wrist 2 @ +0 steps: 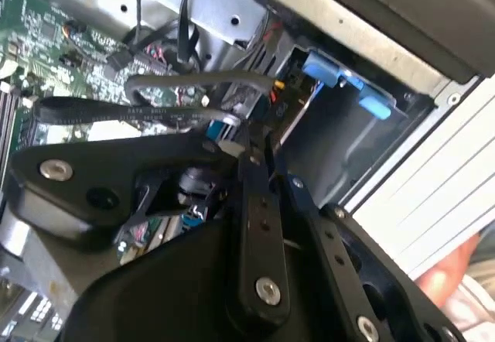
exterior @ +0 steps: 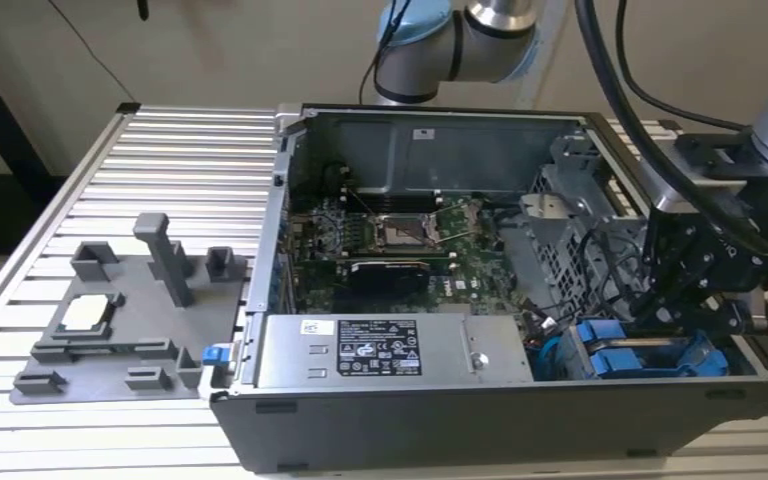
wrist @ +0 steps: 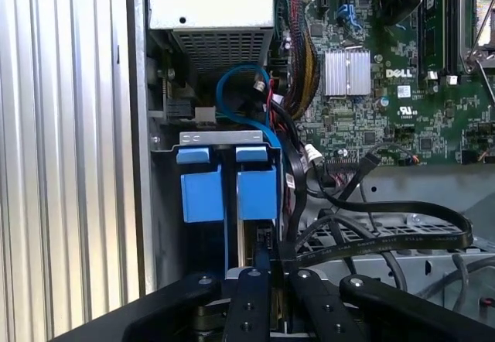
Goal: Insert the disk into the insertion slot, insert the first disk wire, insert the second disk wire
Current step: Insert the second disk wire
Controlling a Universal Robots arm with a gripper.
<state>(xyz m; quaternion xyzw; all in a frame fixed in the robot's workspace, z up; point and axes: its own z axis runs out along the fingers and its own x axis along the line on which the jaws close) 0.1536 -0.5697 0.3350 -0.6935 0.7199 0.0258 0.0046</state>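
The disk (wrist: 203, 195) sits in the insertion slot (wrist: 220, 137), a grey sheet-metal cage in the case's near right corner. Its bright blue carrier tabs (exterior: 620, 358) face up out of the bay. My gripper (exterior: 651, 320) hangs inside the case right beside the disk. In both wrist views the black fingers (wrist: 249, 295) stand close together. A small blue and white plug (wrist 2: 220, 133) shows at the gripper's (wrist 2: 246, 150) tips. A blue wire (wrist: 236, 75) loops from behind the cage down along the carrier toward the gripper (wrist: 263, 263).
The grey power supply box (exterior: 371, 350) lies along the case's front wall beside the cage. The green motherboard (wrist: 387, 87) fills the middle of the case. Black ribbon cables (wrist: 387, 222) cross close to the gripper. A grey fixture plate (exterior: 117, 320) rests on the slatted table (exterior: 171, 150).
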